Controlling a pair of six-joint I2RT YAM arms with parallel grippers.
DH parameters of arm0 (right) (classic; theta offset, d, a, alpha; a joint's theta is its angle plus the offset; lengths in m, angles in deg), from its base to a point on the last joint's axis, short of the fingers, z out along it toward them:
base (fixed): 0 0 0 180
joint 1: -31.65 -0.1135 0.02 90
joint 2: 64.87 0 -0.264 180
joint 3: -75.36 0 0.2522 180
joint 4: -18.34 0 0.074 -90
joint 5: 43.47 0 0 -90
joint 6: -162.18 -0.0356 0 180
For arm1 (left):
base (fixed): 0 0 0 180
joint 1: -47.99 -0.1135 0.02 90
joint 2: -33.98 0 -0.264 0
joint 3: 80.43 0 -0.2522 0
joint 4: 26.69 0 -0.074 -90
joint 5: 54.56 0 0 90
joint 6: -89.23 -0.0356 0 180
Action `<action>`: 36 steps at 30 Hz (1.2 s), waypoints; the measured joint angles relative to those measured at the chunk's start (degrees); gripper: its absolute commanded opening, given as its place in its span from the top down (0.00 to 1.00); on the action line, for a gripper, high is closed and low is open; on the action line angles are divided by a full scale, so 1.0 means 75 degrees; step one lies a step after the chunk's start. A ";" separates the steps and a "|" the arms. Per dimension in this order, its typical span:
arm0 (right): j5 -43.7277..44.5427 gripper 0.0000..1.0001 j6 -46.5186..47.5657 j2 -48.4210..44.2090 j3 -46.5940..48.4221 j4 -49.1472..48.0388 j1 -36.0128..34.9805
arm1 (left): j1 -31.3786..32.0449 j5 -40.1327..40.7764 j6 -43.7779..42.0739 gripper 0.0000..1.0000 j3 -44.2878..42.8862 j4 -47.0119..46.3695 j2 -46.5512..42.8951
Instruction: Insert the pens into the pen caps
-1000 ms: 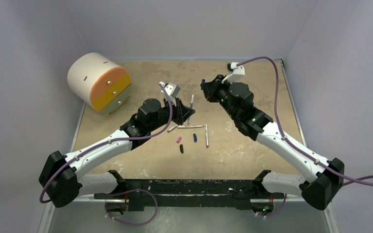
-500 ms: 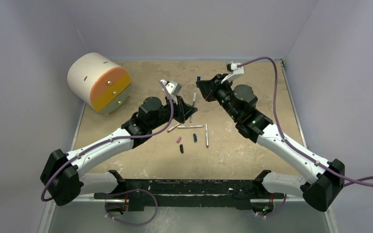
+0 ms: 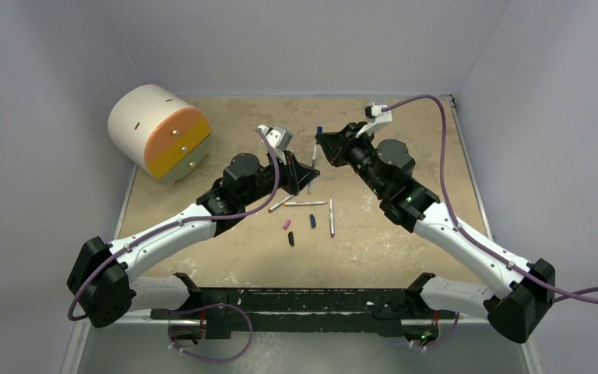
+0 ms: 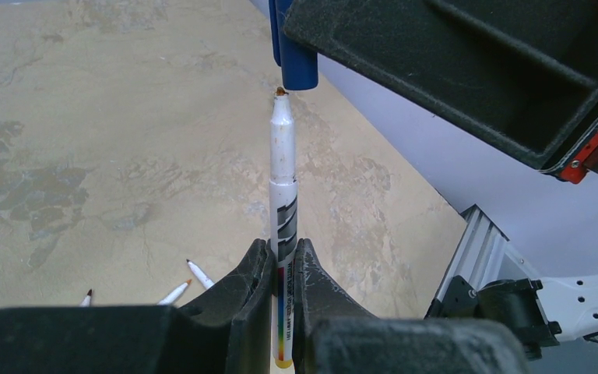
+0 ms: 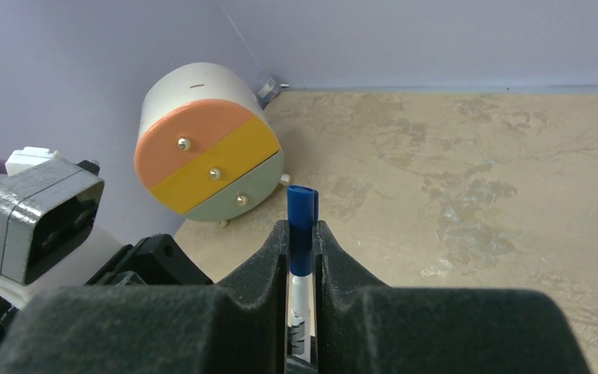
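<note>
My left gripper (image 4: 282, 249) is shut on a white pen (image 4: 283, 179), which stands up out of the jaws. Its tip meets the mouth of a dark blue pen cap (image 4: 296, 54). My right gripper (image 5: 302, 230) is shut on that blue cap (image 5: 302, 210), with the white pen (image 5: 300, 292) showing just under it. From above, both grippers (image 3: 305, 173) (image 3: 323, 145) meet over the middle of the table. On the table lie three loose pens (image 3: 305, 203) (image 3: 332, 217) (image 3: 277, 206), along with a pink cap (image 3: 286, 224), a blue cap (image 3: 312, 221) and a black cap (image 3: 291, 238).
A cream drum with an orange, yellow and green front (image 3: 159, 132) stands at the back left. Grey walls close in the tan table (image 3: 226, 257) on three sides. Purple cables (image 3: 436, 109) loop from both wrists.
My right gripper has moved and turned slightly with the blue cap until it meets the pen tip. My left gripper has shifted slightly right and up with the pen.
</note>
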 measured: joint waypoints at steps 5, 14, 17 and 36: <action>0.0000 1.00 0.0000 -0.0017 0.0000 0.0006 0.0000 | 0.0000 -0.0085 0.0023 1.00 0.0000 -0.0015 0.0017; -0.0003 1.00 0.0000 -0.0017 -0.0003 0.0006 0.0000 | 0.0000 -0.0090 0.0055 1.00 0.0000 -0.0015 0.0017; -0.0003 1.00 0.0000 -0.0017 -0.0032 -0.0015 0.0000 | 0.0000 -0.0099 0.0055 1.00 0.0000 -0.0012 0.0017; 0.0009 1.00 0.0087 -0.0297 -0.0073 0.0134 0.0000 | 0.0000 -0.0259 0.0146 1.00 0.0000 -0.0300 0.0096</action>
